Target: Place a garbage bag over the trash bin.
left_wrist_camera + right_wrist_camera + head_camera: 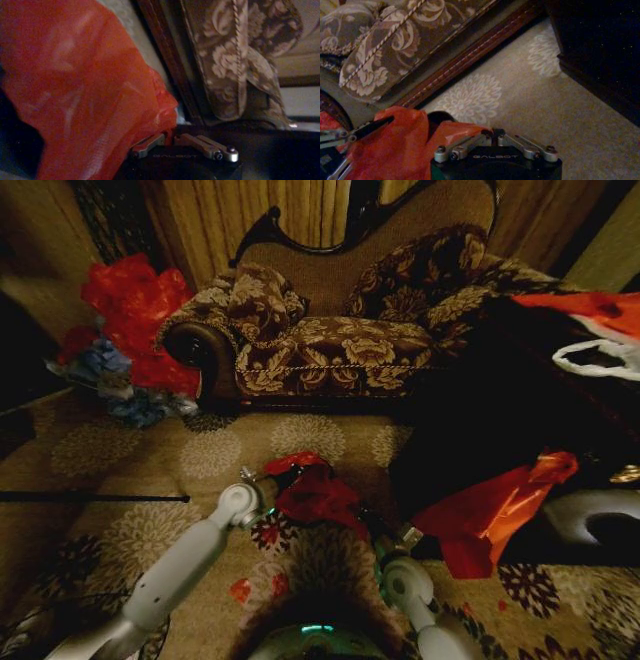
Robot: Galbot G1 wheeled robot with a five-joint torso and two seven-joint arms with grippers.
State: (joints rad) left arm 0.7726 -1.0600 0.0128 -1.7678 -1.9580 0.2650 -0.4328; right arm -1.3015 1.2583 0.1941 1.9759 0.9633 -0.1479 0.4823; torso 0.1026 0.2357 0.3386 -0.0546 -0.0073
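Both grippers clamp the garbage bag (318,492) above the floral carpet (150,460) before the sofa (340,330): left gripper (268,482) at its left edge, right gripper (492,132) nearer the robot.

The room is lying in dim, warm light, and deep shadow is swallowing the right side of the head view. Edges are bending outward there. Both wrist views are looking soft and grainy.

One word can be read — "GALBOT", in pale letters on the dark body of the left claw (170,140). The same word stands on the right claw (492,134) — nothing else is legible.
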